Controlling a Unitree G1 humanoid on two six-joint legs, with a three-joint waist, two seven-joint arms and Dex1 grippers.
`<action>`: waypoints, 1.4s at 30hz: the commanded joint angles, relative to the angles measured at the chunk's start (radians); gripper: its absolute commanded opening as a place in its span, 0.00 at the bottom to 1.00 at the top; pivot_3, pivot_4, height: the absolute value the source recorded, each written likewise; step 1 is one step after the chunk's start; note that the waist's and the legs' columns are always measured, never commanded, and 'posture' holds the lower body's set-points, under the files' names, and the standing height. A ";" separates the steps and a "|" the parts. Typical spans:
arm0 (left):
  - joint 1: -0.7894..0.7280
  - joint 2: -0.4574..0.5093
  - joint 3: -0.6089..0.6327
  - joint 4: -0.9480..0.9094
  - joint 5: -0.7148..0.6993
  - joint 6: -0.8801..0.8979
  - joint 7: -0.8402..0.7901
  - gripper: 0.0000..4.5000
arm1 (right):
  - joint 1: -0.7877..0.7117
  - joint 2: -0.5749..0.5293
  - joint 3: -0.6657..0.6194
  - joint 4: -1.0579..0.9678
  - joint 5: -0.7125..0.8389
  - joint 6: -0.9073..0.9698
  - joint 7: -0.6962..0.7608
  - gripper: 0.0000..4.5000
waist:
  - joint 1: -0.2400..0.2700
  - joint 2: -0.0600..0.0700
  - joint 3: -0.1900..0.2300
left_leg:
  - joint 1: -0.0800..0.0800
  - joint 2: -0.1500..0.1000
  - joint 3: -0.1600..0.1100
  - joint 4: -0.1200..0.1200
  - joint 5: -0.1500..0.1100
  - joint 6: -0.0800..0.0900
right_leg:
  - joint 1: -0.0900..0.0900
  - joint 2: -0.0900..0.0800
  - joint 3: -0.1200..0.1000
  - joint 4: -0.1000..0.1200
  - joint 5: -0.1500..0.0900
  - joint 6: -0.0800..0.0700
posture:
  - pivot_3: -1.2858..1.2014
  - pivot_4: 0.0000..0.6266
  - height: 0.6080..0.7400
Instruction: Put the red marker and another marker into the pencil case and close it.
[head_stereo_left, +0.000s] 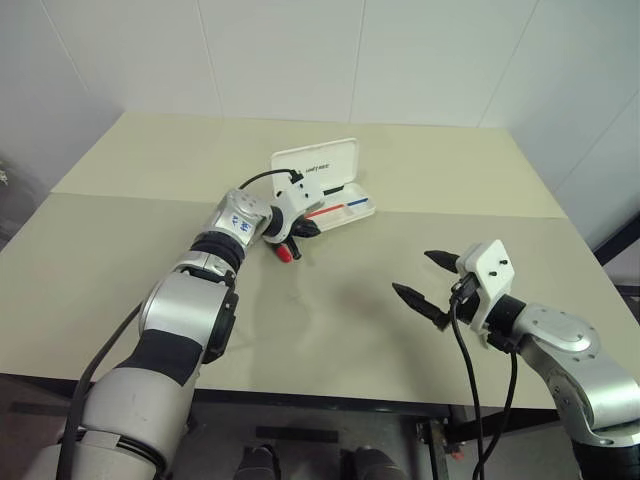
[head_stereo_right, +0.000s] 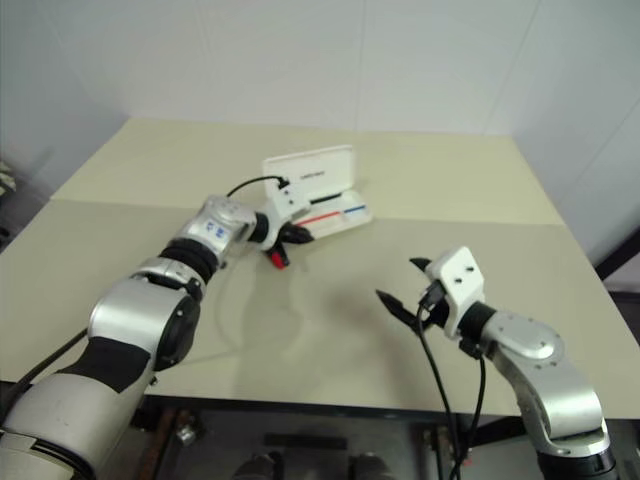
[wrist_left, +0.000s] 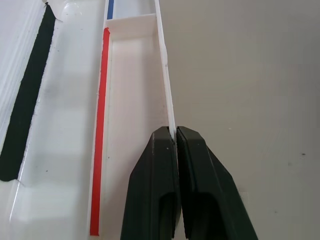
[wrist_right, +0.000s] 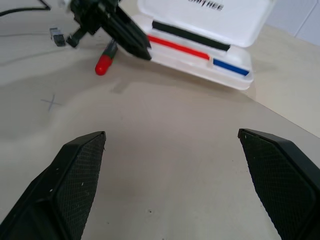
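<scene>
Pencil case (head_stereo_left: 322, 183) lies open on the desk (head_stereo_left: 150, 200), toward the far edge, about mid-width; lid up, tray w/ red-blue stripe facing near edge. Left end effector (head_stereo_left: 308, 228) clenched, fingertips pinched on the tray's thin front wall at its left end, as left wrist view shows. Red marker (head_stereo_left: 286, 252) on desk just beside it, nearer side, red cap toward near edge. Right end effector (head_stereo_left: 428, 280) released, jaws wide, hovering near the near-right corner, well apart from case. Bare desk between them.
</scene>
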 joint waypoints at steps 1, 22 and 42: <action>-0.041 0.030 -0.001 -0.066 -0.024 -0.053 -0.071 0.00 | -0.019 -0.030 -0.046 0.020 0.020 -0.060 0.054 1.00 | -0.001 0.000 0.000 | 0.000 0.000 0.000 0.000 0.000 0.000 | 0.000 0.000 0.000 0.000 0.000 0.000 | 0.52 0.24 1.00; 0.439 0.233 0.006 -1.099 -0.277 0.354 -0.489 0.00 | 0.049 -0.175 -0.173 0.227 0.193 -0.267 0.515 1.00 | -0.007 0.000 0.000 | 0.001 0.001 0.000 0.002 0.000 0.000 | 0.001 0.000 0.000 0.004 0.000 0.000 | 0.52 0.24 1.00; 0.779 0.364 -0.082 -1.543 -0.412 0.598 -0.360 0.00 | -0.010 -0.160 -0.141 0.309 0.171 -0.328 0.569 1.00 | -0.024 0.001 0.000 | 0.016 0.002 0.000 0.000 -0.001 0.003 | 0.018 -0.002 0.001 -0.007 0.000 0.000 | 0.52 0.24 1.00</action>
